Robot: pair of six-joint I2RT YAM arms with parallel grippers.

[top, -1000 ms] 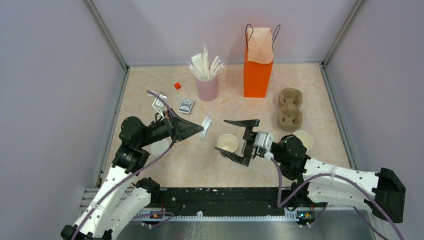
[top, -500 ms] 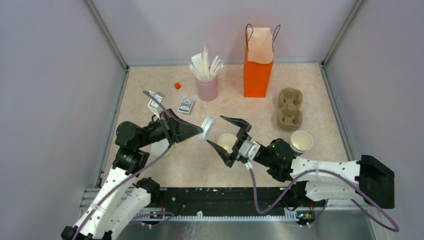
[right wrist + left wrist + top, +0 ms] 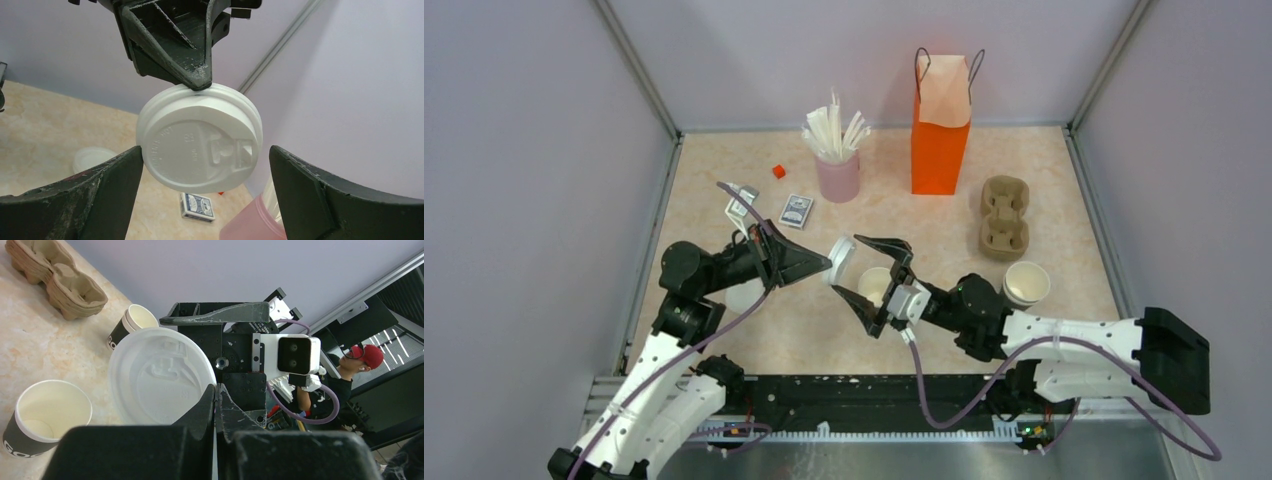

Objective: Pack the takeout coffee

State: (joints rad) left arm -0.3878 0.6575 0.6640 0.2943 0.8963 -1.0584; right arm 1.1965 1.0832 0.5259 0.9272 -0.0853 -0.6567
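- Left gripper [image 3: 216, 396]: clamped shut on the lid [image 3: 200, 137] rim, just left of the lidless cup [image 3: 47, 415].
- Cup print: "GO", rest hidden; lid embossing unreadable.
- Right gripper [image 3: 845, 264]: wide apart, empty, now flanking the lid; previously farther right, at the cup.

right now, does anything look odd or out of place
The white lid sits on no cup: the left gripper pinches its rim, holding it on edge between the right gripper's open fingers. Both paper cups stand lidless.

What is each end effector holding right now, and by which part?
The left end effector pinches a white lid by its rim. The right end effector stands open around that lid, gripping nothing.
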